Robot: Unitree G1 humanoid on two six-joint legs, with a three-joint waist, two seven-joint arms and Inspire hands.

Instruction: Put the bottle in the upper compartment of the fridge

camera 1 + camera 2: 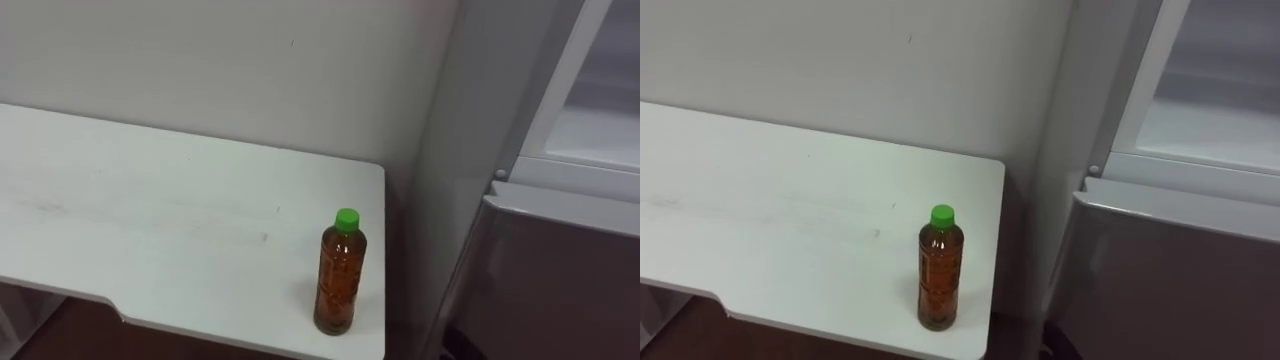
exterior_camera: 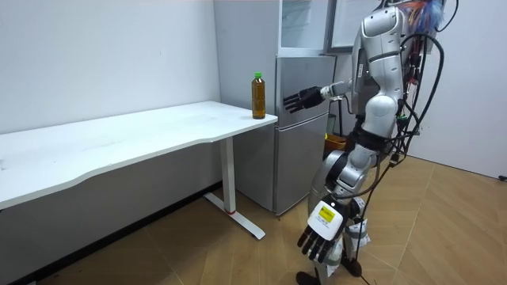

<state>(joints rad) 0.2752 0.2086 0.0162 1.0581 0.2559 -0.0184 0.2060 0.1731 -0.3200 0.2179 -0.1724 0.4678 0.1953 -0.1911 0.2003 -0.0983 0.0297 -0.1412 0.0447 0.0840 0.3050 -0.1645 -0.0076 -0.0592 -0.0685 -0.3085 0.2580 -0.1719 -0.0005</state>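
A long white bench (image 1: 150, 230) stands against the wall. One green-capped bottle (image 1: 340, 272) stands upright near its right corner.

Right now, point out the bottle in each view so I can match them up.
Left eye view: bottle low, right of centre, near the right edge of the table.
Right eye view: low centre, same table edge.
Room view: upper centre, on the table's corner.
Shared landmark: the fridge beside that table end.

No writing could be read anywhere; the label (image 1: 338, 288) on the bottle (image 1: 341, 255) was too small to make out.
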